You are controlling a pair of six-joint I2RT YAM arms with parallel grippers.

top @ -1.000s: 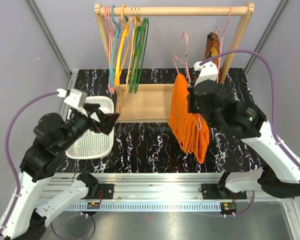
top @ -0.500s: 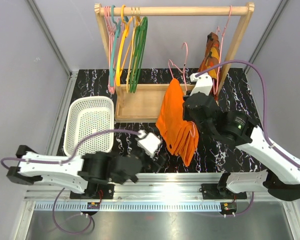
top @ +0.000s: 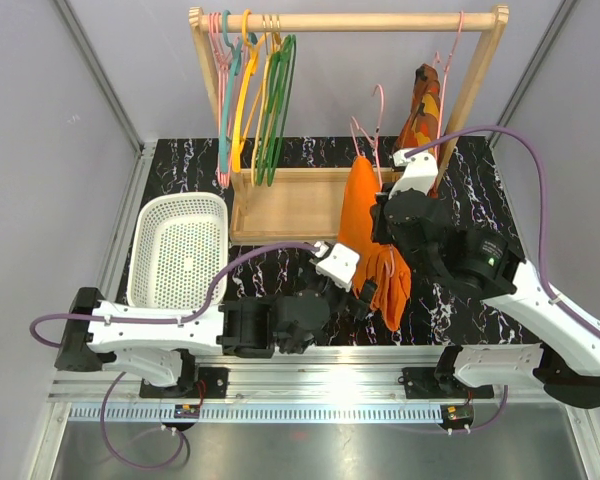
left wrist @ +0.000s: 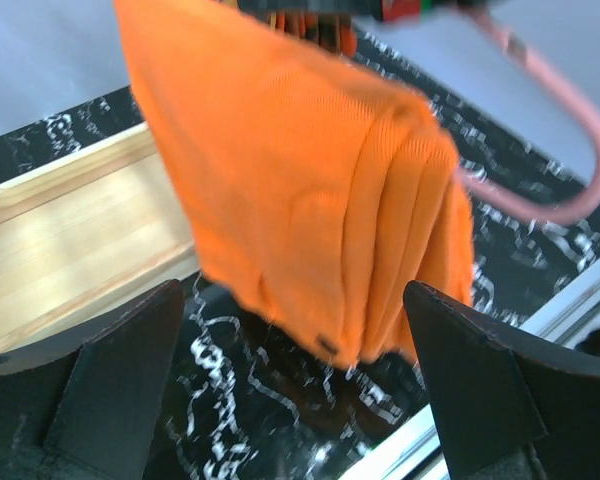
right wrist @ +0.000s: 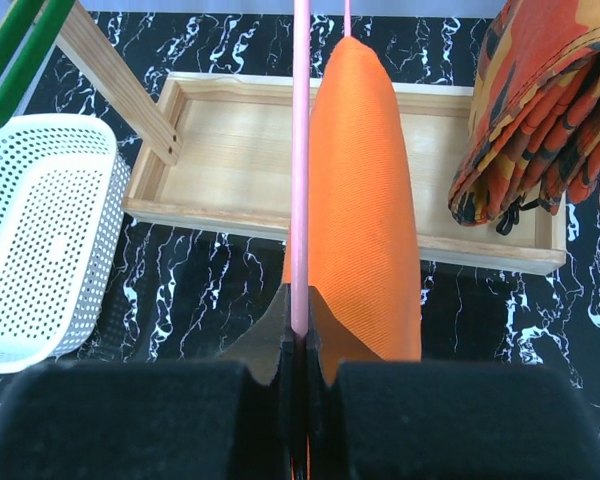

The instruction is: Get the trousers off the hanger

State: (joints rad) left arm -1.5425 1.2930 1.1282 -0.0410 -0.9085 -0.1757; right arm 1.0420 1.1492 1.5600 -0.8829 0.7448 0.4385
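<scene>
Trousers (top: 358, 205) swung back right, L gripper (top: 364, 294) now beside

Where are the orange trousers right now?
Right of centre in the top view, the trousers hang on the pink hanger pinched in the right tool, in front of the wooden tray, with the left tool open just before them.

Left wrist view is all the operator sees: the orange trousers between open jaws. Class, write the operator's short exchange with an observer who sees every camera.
Operator: What holds the hanger?
Observer: The right jaws, shut on its pink wire beside the trousers.
Operator: Is its hook on the rail?
Observer: No, the hook is clear of the wooden rail.
</scene>
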